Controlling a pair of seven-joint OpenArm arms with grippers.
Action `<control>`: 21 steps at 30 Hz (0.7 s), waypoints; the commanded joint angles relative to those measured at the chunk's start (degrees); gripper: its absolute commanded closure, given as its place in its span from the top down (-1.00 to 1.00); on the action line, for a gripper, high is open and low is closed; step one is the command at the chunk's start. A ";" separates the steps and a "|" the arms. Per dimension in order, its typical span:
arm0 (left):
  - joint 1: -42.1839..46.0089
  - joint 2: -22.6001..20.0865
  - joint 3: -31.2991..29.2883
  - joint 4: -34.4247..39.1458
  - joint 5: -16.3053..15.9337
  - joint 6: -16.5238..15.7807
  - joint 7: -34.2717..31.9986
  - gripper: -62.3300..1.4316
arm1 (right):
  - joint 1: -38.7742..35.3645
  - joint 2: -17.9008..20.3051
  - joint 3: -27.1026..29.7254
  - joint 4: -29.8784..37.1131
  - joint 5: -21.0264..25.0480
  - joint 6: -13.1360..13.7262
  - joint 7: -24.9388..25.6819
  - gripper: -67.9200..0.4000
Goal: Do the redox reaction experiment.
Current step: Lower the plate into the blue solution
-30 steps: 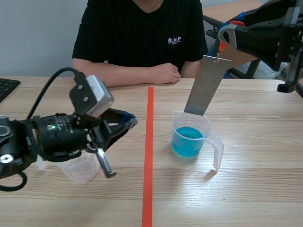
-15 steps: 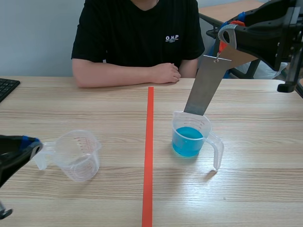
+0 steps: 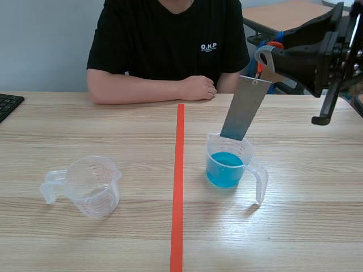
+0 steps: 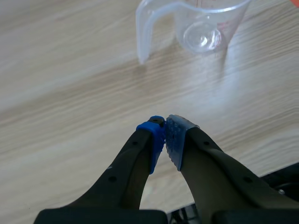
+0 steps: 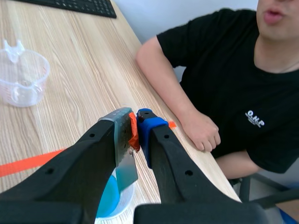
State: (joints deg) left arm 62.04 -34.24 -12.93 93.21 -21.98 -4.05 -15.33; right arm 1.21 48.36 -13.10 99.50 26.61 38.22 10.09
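Clamping the metal strip (image 3: 244,110) in our right gripper (image 5: 135,126), we hold its lower end just above the blue-liquid cup (image 3: 229,164); our left gripper (image 4: 164,133) is closed on nothing.

A pale wood-grain desk (image 3: 317,226) spreads beneath the left tool (image 4: 164,130) and the right tool (image 5: 135,128). An orange-red tape line (image 3: 178,187) runs along the desk and passes to the left of the right tool. Across the desk, ahead of the right tool, sits a person (image 3: 167,39) in a black T-shirt with small white lettering on the chest. The person's forearms (image 3: 142,90) rest folded on the desk's far edge. A black keyboard (image 3: 8,105) lies far ahead of the right tool, at the desk's edge. Behind the person stands a second wooden desk (image 3: 283,12).
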 commanded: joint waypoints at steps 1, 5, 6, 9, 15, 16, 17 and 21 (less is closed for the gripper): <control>0.85 1.86 0.46 0.11 0.33 0.09 -0.46 -0.80 | 0.70 -0.37 0.74 -0.76 -0.22 -0.42 1.31 -0.94; 3.02 6.56 0.46 -0.81 0.31 0.09 -0.07 -0.80 | 0.70 -2.91 0.74 -3.19 -3.54 0.04 3.26 -0.94; 3.43 7.50 0.46 -1.03 0.31 0.09 -0.02 -0.80 | 0.70 -3.43 0.74 -3.69 -4.35 0.26 3.54 -0.94; 4.00 9.86 0.46 -1.46 0.33 0.09 0.20 -0.80 | 0.70 -5.05 0.74 -5.42 -6.71 0.52 4.90 -0.94; 3.98 12.35 0.46 -1.77 0.33 0.07 2.01 -0.80 | 1.18 -8.33 0.00 -9.60 -12.33 2.27 8.76 -0.94; 3.98 12.48 0.48 -1.77 0.31 0.04 2.34 -0.80 | 1.55 -8.76 -0.52 -10.43 -13.00 2.64 9.05 -0.94; 3.98 12.50 0.48 -1.77 0.31 0.04 2.36 -0.80 | 2.03 -9.22 -1.20 -11.37 -13.64 2.82 9.22 -0.94; 3.96 12.46 0.48 -1.77 0.31 0.04 2.34 -0.80 | 4.26 -10.51 -3.74 -14.86 -14.71 3.30 9.40 -0.94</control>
State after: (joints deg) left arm 66.00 -21.91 -12.71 90.83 -21.52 -4.05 -12.23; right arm 3.42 37.36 -17.06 84.27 10.85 41.41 18.41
